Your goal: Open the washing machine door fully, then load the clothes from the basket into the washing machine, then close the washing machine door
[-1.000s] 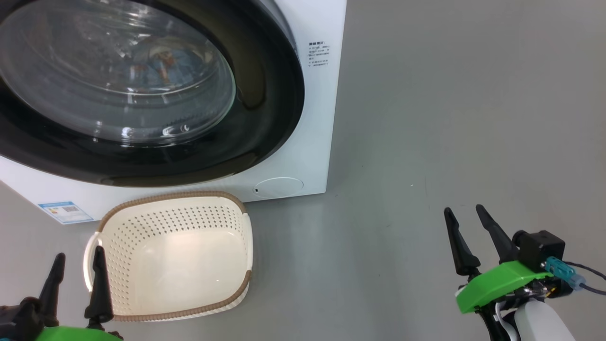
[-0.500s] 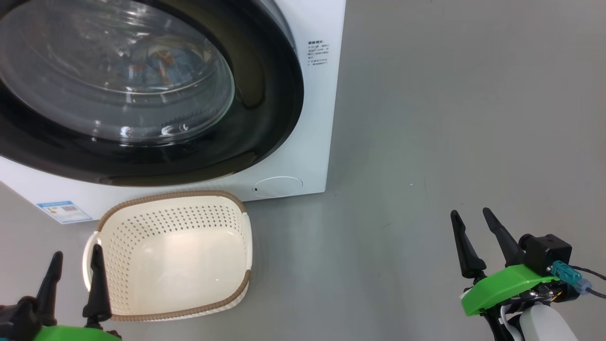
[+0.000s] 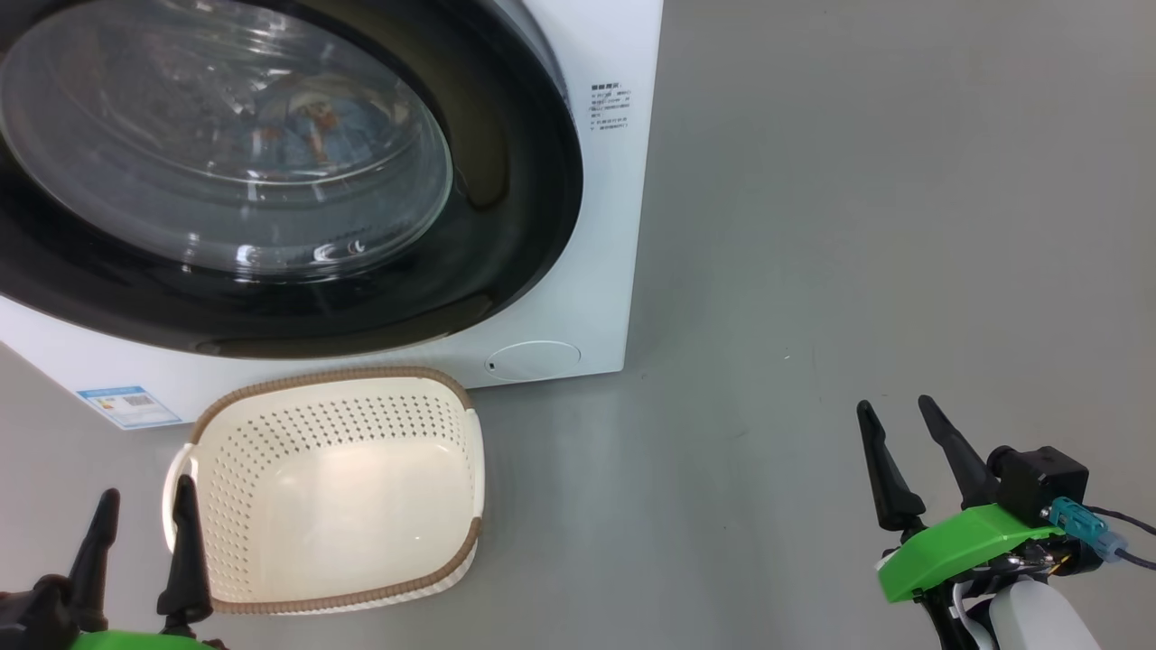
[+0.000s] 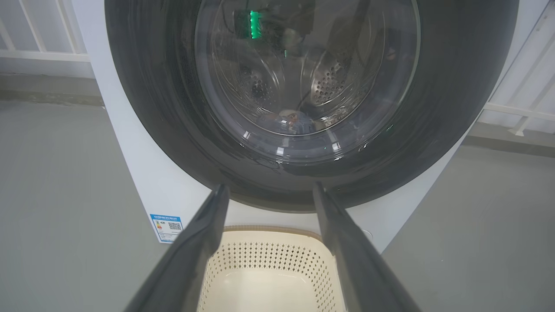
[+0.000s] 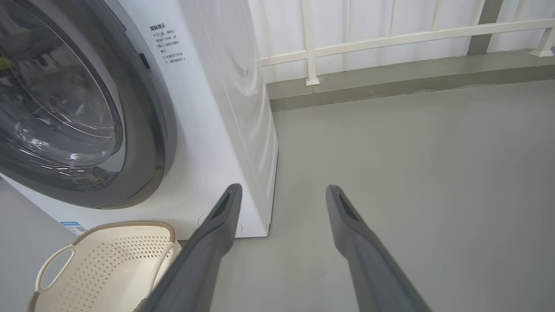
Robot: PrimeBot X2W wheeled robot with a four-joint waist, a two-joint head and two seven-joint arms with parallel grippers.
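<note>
The washing machine door (image 3: pixel 506 226) lay shut, flush against the white front of the washing machine (image 3: pixel 596 298), and through its bulging glass the clothes (image 3: pixel 316 122) showed as a blur of light blue and orange inside the drum. The basket (image 3: pixel 334 379) stood on the grey floor (image 3: pixel 858 226) just before the machine, below the door, its perforated walls and smooth bottom in plain sight. The left gripper (image 3: pixel 147 489) hung at the basket's near left corner, fingers spread wide and holding nothing. The right gripper (image 3: pixel 893 403) was well off to the right over the floor, equally wide and free of any load.
</note>
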